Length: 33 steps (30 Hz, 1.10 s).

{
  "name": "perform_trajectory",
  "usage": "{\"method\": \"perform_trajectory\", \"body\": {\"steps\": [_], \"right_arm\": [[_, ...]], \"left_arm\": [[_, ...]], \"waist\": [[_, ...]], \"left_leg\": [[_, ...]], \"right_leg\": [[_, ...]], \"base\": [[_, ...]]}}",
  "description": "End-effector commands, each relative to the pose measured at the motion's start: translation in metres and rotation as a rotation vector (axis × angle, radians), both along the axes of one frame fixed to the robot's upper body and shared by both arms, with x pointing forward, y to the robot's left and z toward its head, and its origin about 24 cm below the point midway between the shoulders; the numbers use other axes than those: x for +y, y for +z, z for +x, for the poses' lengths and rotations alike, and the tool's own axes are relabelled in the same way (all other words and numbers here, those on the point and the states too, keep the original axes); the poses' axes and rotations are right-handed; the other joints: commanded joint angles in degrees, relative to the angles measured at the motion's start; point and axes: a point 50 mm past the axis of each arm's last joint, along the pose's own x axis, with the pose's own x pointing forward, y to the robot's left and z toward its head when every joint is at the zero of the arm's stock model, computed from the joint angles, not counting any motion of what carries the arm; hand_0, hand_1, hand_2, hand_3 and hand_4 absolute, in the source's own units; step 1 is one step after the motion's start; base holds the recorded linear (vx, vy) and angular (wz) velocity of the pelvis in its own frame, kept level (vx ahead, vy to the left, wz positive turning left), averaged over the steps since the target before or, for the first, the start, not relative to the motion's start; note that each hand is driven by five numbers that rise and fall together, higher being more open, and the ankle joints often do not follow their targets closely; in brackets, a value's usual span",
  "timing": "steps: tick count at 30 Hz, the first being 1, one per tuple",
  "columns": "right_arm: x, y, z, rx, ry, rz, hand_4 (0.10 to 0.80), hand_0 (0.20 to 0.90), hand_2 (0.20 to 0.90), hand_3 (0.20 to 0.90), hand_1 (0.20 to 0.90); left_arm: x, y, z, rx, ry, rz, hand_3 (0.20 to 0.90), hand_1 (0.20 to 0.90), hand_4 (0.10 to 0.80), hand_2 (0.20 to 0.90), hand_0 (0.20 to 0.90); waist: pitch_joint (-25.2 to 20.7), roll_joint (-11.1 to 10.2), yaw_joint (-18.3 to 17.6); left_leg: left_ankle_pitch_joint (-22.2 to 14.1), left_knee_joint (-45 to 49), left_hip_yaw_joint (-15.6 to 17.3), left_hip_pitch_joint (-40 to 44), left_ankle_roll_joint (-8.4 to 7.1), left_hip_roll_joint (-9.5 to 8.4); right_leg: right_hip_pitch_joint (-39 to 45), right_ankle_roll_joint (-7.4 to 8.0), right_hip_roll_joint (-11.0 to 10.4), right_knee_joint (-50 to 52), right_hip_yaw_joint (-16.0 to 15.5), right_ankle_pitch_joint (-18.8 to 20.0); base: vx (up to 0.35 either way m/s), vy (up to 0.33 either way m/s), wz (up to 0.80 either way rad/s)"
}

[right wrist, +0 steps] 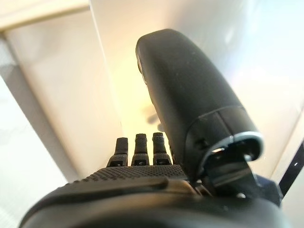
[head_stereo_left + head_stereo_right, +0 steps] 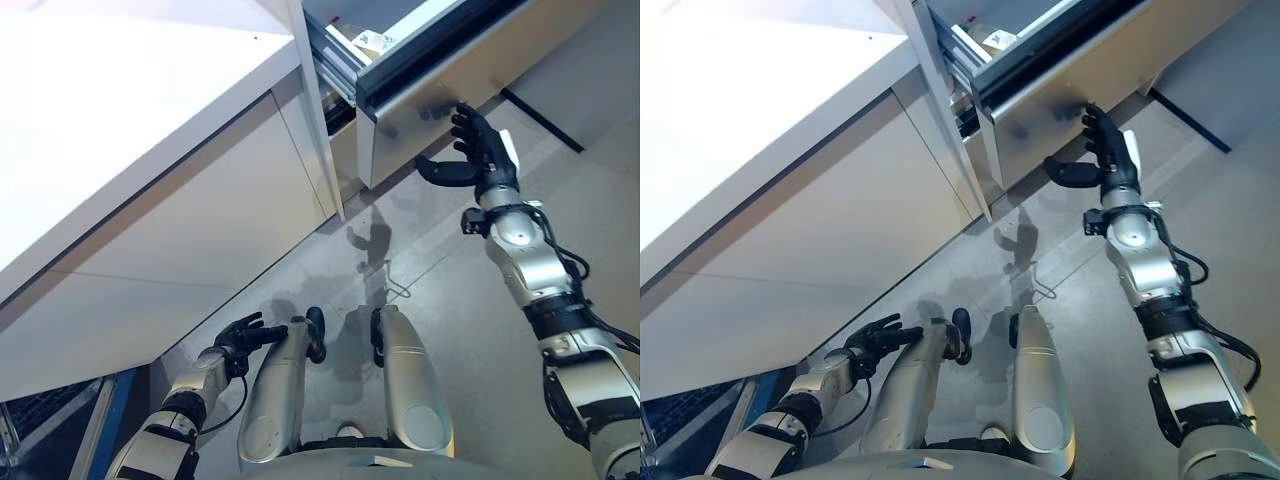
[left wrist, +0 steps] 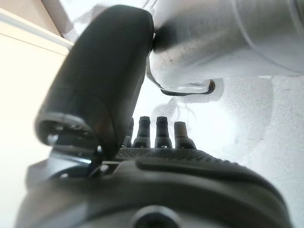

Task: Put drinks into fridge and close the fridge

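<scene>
The fridge is a pull-out drawer with a steel front (image 2: 470,75) beside the white counter, and it stands open. Pale items (image 2: 372,40) lie inside it; I cannot tell whether they are drinks. My right hand (image 2: 482,150) is open, its fingers straight and spread against the steel front below the dark top edge, thumb held out to the side. In the right wrist view the thumb (image 1: 190,95) and fingers point at the steel front (image 1: 266,57). My left hand (image 2: 240,335) hangs low by my leg, open and empty; its fingers (image 3: 161,130) are straight.
A white counter (image 2: 100,100) with white cabinet panels (image 2: 200,230) fills the left side. Drawer rails (image 2: 335,60) show at the opening. Grey floor (image 2: 450,290) lies below. A blue object (image 2: 112,415) sits at the lower left.
</scene>
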Motion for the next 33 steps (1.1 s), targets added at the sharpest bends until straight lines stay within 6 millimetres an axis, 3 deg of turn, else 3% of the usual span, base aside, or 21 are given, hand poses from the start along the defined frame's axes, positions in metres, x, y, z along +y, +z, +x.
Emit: {"method": "perform_trajectory", "body": {"steps": [1,4,8,16,19,22,26,31,33], "right_arm": [[0.109,0.097,-0.006,-0.384,0.428,0.004,0.8,0.9,0.9,0.9,0.9],[0.126,0.103,-0.006,-0.399,0.444,0.06,0.8,0.9,0.9,0.9,0.9],[0.131,0.11,-0.006,-0.426,0.423,0.092,0.8,0.9,0.9,0.9,0.9],[0.094,0.103,0.003,-0.403,0.25,0.16,0.8,0.9,0.9,0.9,0.9],[0.062,0.068,0.003,-0.309,0.152,0.133,0.8,0.9,0.9,0.9,0.9],[0.03,0.013,-0.009,-0.149,0.072,0.117,0.8,0.9,0.9,0.9,0.9],[-0.019,-0.095,-0.064,0.152,-0.054,0.125,0.8,0.9,0.9,0.9,0.9],[-0.042,-0.211,-0.144,0.645,-0.197,0.157,0.8,0.9,0.9,0.9,0.9],[-0.048,-0.246,-0.177,0.824,-0.246,0.158,0.8,0.9,0.9,0.9,0.9]], "left_arm": [[0.013,-0.017,-0.032,0.134,-0.073,0.132,0.9,0.9,0.8,0.9,0.9],[0.011,-0.018,-0.031,0.139,-0.086,0.15,0.9,0.9,0.8,0.9,0.9],[0.012,-0.019,-0.034,0.134,-0.09,0.151,0.9,0.9,0.8,0.9,0.9],[0.006,-0.02,-0.039,0.086,-0.093,0.075,0.9,0.9,0.8,0.9,0.9],[0.004,-0.022,-0.045,0.087,-0.091,0.066,0.9,0.9,0.8,0.9,0.9],[0.004,-0.026,-0.056,0.109,-0.056,0.045,0.9,0.9,0.8,0.9,0.9],[0.007,-0.035,-0.083,0.154,0.033,0.02,0.9,0.9,0.8,0.9,0.9],[0.026,-0.041,-0.108,0.205,0.131,0.038,0.9,0.9,0.8,0.9,0.9],[0.032,-0.042,-0.113,0.215,0.145,0.04,0.9,0.9,0.8,0.9,0.9]], "waist": [[-1.8,-2.2,6.0],[-2.1,-2.1,7.1],[-2.7,-2.2,7.8],[-6.3,-3.6,7.8],[-9.6,-5.2,6.8],[-13.1,-6.3,5.5],[-17.8,-7.0,3.3],[-21.7,-7.5,1.2],[-22.4,-7.6,0.9]], "left_leg": [[-6.0,1.0,2.8,4.2,6.44,-3.13],[-5.3,-0.9,2.1,5.6,6.34,-3.17],[-4.4,-3.3,1.6,7.4,6.12,-3.06],[-1.3,-13.5,0.2,14.1,5.17,-1.86],[0.7,-19.7,-0.4,18.4,4.54,-1.37],[2.3,-25.4,0.2,22.5,4.04,-0.96],[4.0,-31.8,1.7,27.1,3.67,0.13],[5.3,-37.7,3.6,31.1,3.27,1.18],[5.9,-39.6,4.3,32.2,3.06,1.56]], "right_leg": [[4.1,0.68,1.6,-7.0,2.4,6.0],[6.0,0.66,1.4,-8.9,2.0,6.5],[8.1,0.66,1.5,-11.2,1.7,7.1],[15.1,1.61,1.5,-22.0,0.9,10.2],[19.7,2.74,1.5,-29.1,1.1,12.1],[24.0,3.89,2.0,-35.4,1.4,13.9],[27.7,5.45,2.6,-41.1,1.9,15.9],[30.4,6.41,3.5,-45.7,2.1,17.6],[31.2,6.55,3.8,-47.1,2.1,18.1]], "base": [[0.028,-0.048,0.17],[0.034,-0.048,0.17],[0.025,-0.022,0.19],[0.01,-0.002,0.06],[0.024,0.017,-0.03],[0.061,0.037,-0.02],[0.023,0.058,-0.05],[-0.038,0.026,-0.19],[-0.07,-0.011,-0.31]]}}
